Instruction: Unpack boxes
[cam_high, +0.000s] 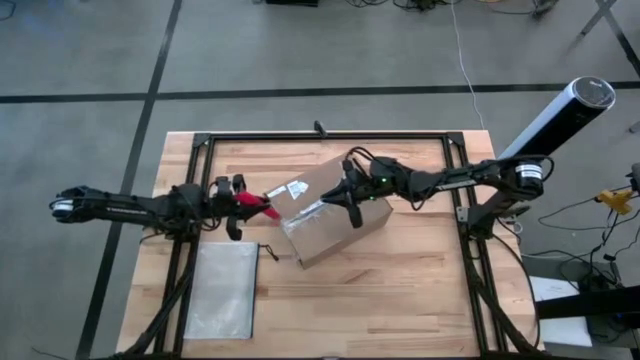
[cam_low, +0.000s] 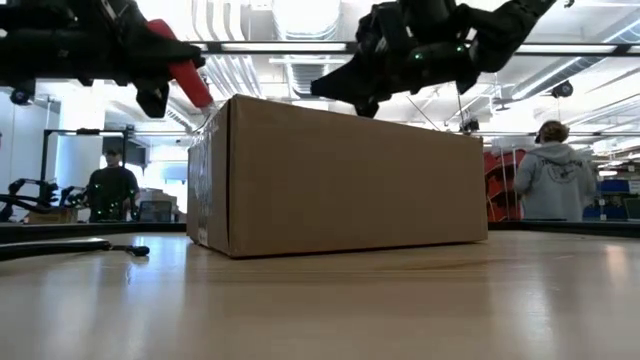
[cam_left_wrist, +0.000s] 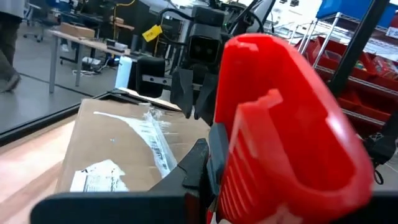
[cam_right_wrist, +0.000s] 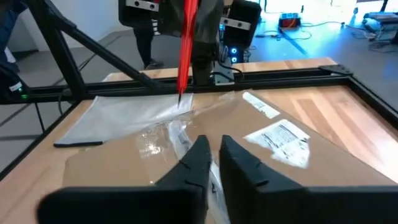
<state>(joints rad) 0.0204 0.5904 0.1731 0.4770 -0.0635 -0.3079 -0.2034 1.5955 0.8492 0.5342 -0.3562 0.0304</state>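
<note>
Corrugated brown box (cam_high: 330, 212) — glossy tape, white label (cam_high: 293, 189)

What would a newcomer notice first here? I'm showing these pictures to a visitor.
The brown cardboard box at mid-table, taped along its top. The left gripper holds a red utility knife with its tip at the box's left edge, while the right gripper hovers, nearly shut, above the box top.
</note>
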